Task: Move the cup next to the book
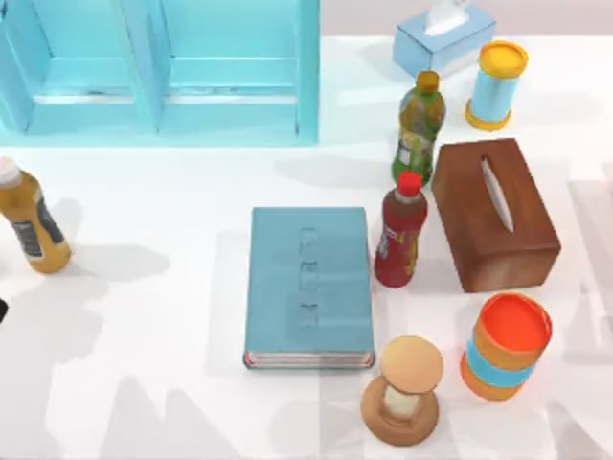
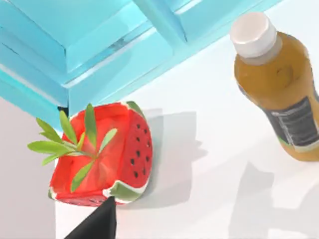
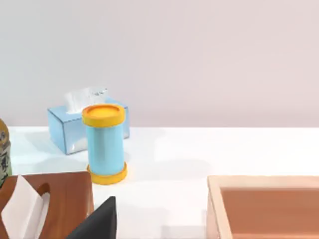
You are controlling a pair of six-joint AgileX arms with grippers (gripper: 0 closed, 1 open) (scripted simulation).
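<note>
Teal book found, place of the cup not clear

Teal and flat, the book (image 1: 308, 286) lies near the middle of the table, with bare white surface at its left. At its right a red bottle (image 1: 400, 233) stands just beside it. Where the cup stands cannot be told.

By judgement, a small cup without handle is light and stiff, with a smooth wall that can slip. The best hold is probably across the wall near mid-height, with the cup kept upright.

The left gripper (image 2: 94, 225) hangs over the table's left part. Its wrist view gives a watermelon piece (image 2: 99, 154) and an amber bottle (image 2: 279, 94), the piece being absent from the top view. The right gripper (image 3: 97, 221) looks at a light-blue cylinder (image 3: 103, 144) and a wooden tray (image 3: 264, 204); the tray also lies outside the top view. For both grippers, wide or narrow jaws cannot be told.
</note>
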